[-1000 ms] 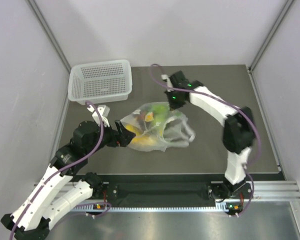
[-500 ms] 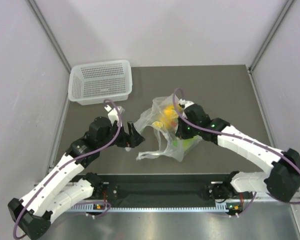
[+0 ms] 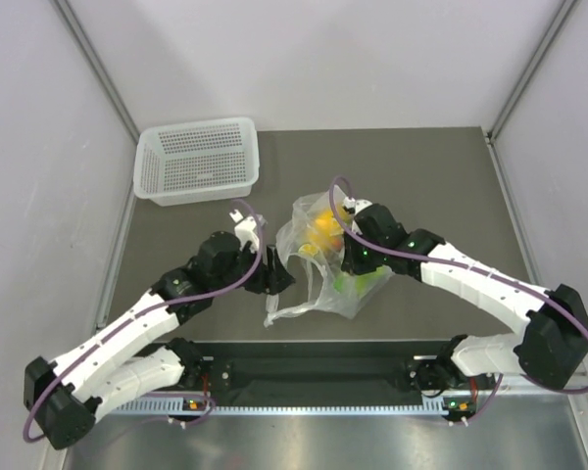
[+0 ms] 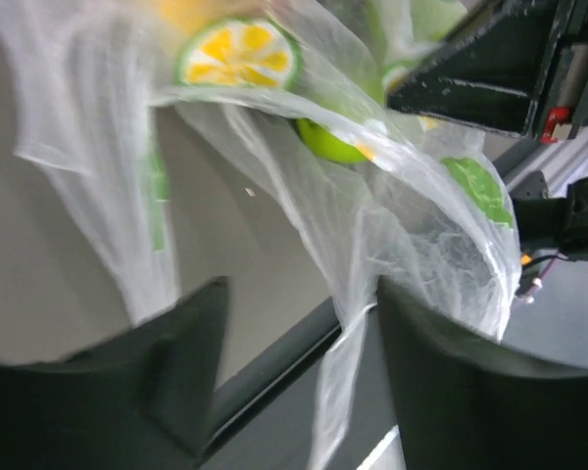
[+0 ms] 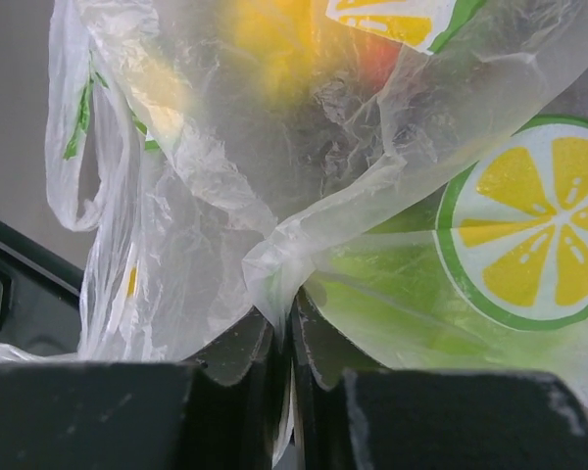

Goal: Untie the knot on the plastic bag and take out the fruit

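Overhead view: the plastic bag lies between the two arms over the dark bench. The left gripper is just beside one flank and the right gripper is against the opposite flank. A white perforated basket stands well apart, far beyond the left gripper.

Left wrist view: the two dark fingers stand wide apart with nothing clamped. Loose transparent film hangs just ahead of them, and one thin strand trails down through the gap close to the inner face of one finger. Whether it touches that finger cannot be told.

Right wrist view: the jaws are closed to a narrow slit, pinching a bunched fold of the bag's film at the tips. The film fans out directly ahead of the tips, bearing lemon-slice prints. A handle loop hangs off to one side of the pinch.

The fruit is inside the bag. It shows as an orange-yellow blur through the film ahead of the right gripper and as a green mass close against the gripper's fingers. Single pieces cannot be told apart.

The knot cannot be made out in any view, so whether the handles are tied is unclear
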Available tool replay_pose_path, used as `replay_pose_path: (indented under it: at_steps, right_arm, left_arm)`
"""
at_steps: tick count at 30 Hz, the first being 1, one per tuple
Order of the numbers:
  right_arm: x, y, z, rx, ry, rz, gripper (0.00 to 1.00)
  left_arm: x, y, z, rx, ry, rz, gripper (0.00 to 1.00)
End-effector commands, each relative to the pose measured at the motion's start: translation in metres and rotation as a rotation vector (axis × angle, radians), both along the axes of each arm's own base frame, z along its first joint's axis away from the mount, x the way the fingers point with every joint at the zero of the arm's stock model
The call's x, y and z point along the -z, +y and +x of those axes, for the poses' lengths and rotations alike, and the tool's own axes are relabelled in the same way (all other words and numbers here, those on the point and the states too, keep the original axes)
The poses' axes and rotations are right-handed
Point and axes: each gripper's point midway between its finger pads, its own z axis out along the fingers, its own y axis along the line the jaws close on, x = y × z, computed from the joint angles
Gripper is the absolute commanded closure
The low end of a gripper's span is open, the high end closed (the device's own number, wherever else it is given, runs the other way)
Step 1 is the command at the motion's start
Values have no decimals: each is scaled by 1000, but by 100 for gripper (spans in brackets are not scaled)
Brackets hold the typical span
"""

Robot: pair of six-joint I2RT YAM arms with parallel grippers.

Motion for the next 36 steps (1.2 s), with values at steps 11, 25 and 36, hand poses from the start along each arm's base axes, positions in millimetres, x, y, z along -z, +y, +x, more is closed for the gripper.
replay_pose_path:
  at_steps: [11,25,36]
  right_arm:
    - [-34,-16,10,37,-93,-69,62]
    - [-51,-30,20,81,-146,-128,63]
    - [-48,-44,25,122,-153,-147,64]
  left_arm:
    - [16,-58,62,-100,-177,7,58]
    - [31,-102,53,-22,-135,19,99]
    - [65,-148,51,99,-138,176,97]
